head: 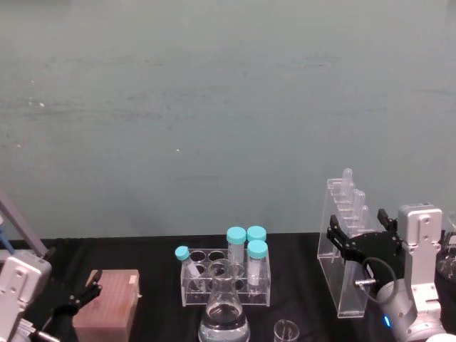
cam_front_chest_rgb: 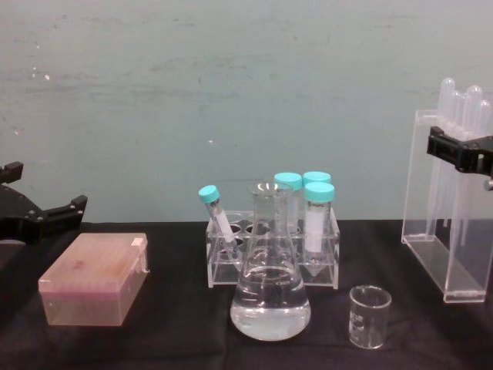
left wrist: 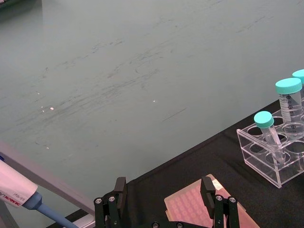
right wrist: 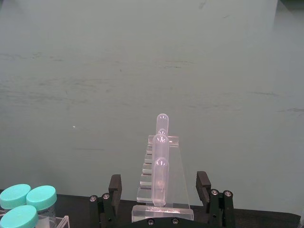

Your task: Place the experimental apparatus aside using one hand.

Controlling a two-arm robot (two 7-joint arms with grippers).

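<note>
I have the right gripper (right wrist: 158, 184) up at the top of the pipette rack (cam_front_chest_rgb: 443, 254), which stands at the right end of the table (cam_front_chest_rgb: 169, 339), and its fingers (right wrist: 114, 186) are spread wide on either side of the rack without touching it. My worry is the grip height. The rack is tall, narrow and made of slick acrylic, so a pinch this high could let the base swing or tip when I lift. If the fingers close on the soft pipette bulbs (right wrist: 161, 142) instead of the walls, I doubt the hold would be secure. The pipettes stand upright and look loose, so a tilt could let them slide. I'd also keep any sideways move away from the small beaker (cam_front_chest_rgb: 370, 316), which looks empty, and the conical flask (cam_front_chest_rgb: 269, 301), which has clear liquid in its bottom. Behind the flask, a clear tube rack (cam_front_chest_rgb: 219, 270) holds teal-capped tubes (cam_front_chest_rgb: 319, 216). The left gripper (left wrist: 163, 186) is idle over the pink tip box (cam_front_chest_rgb: 92, 277) with its fingers wide apart.
</note>
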